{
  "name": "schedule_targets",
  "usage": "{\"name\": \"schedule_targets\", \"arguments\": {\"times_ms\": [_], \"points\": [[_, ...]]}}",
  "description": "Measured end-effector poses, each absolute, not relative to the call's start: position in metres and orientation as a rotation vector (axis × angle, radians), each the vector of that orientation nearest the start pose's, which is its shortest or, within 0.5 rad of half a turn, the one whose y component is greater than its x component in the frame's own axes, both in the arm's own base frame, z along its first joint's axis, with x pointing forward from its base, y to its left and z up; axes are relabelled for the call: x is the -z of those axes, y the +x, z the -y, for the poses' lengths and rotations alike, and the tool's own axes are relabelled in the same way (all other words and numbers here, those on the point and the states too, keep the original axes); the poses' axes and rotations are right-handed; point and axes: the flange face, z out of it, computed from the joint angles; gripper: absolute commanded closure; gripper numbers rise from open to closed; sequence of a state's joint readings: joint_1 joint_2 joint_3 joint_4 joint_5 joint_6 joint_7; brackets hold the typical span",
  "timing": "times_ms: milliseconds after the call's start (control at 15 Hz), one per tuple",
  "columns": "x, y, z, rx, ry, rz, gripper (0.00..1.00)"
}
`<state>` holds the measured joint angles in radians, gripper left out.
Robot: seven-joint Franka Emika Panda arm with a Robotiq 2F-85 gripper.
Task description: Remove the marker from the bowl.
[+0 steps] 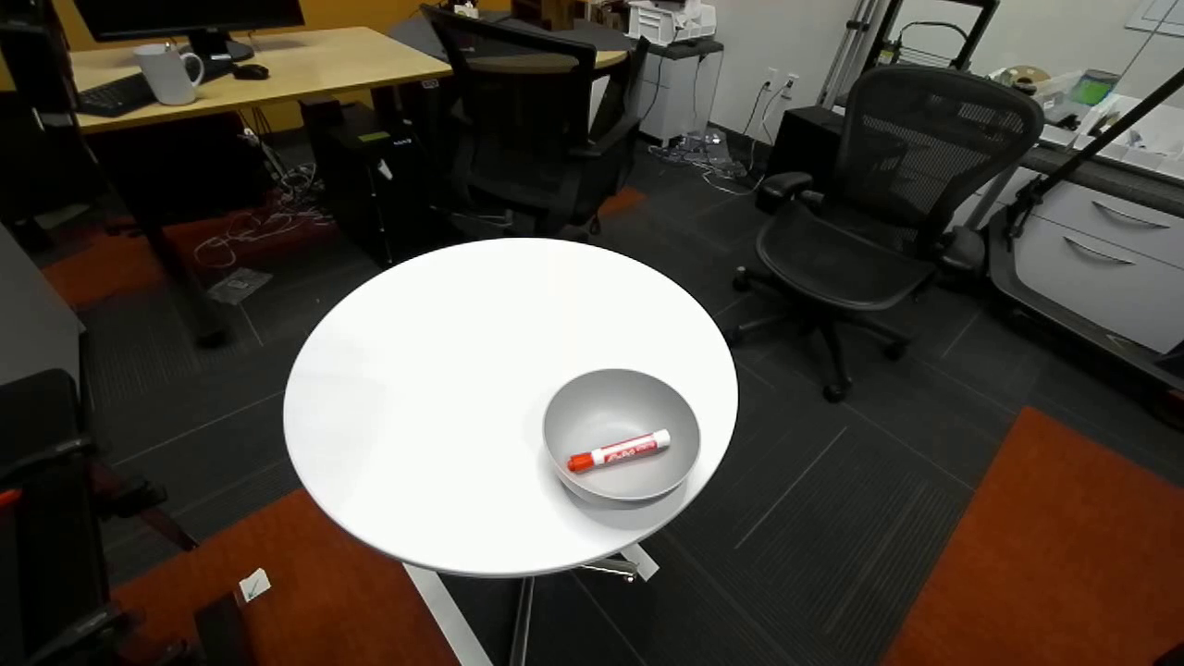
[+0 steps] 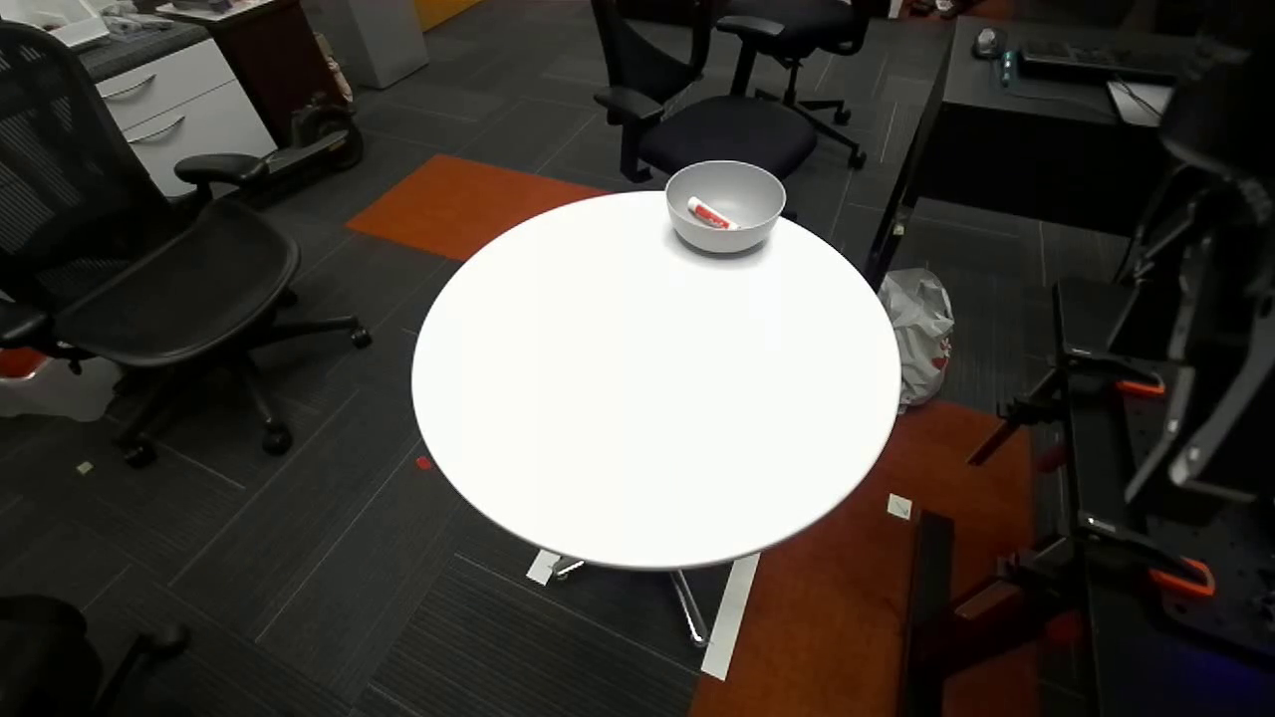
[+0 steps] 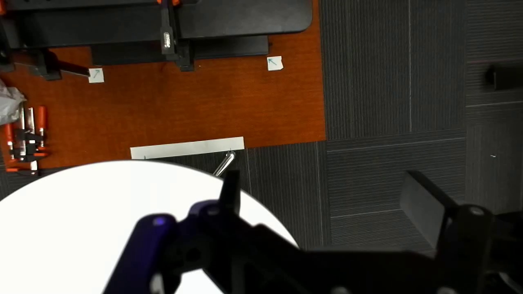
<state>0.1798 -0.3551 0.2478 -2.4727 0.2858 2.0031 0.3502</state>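
The red and white marker (image 1: 618,451) lies inside the light grey bowl (image 1: 606,398), resting on the bowl's inner bottom and side. The bowl stands upright near the edge of the round white table (image 1: 444,370). In an exterior view the marker (image 2: 711,214) leans along the inside of the bowl (image 2: 732,241), with its white end up near the wall. My gripper (image 3: 322,177) is open in the wrist view, with its two fingers wide apart and nothing between them. It hangs above the table's edge (image 3: 122,196) and the floor. The bowl and marker are out of the wrist view.
Black office chairs (image 1: 851,268) stand around the table. A desk (image 1: 324,65) with a white mug (image 1: 171,74) stands behind. A black robot stand with clamps (image 2: 1136,538) is beside the table. A plastic bag (image 2: 916,334) and bar clamps (image 3: 30,139) are on the floor.
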Motion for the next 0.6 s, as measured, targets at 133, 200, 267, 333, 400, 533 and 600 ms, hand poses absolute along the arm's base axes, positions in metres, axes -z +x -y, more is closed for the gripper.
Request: {"name": "schedule_targets", "arguments": {"times_ms": [133, 200, 267, 333, 400, 533, 600], "points": [[-0.409, 0.371, -0.188, -0.259, -3.018, -0.119, 0.00], [-0.409, 0.372, -0.187, -0.253, -3.021, -0.119, 0.00], [-0.413, 0.379, -0.175, -0.208, -3.037, -0.161, 0.00], [-0.419, 0.391, -0.153, -0.154, -3.048, -0.219, 0.00], [-0.425, 0.401, -0.129, -0.104, -3.049, -0.284, 0.00], [-0.436, 0.419, -0.081, -0.017, -3.040, -0.416, 0.00], [-0.439, 0.424, -0.066, 0.018, -3.035, -0.460, 0.00]]}}
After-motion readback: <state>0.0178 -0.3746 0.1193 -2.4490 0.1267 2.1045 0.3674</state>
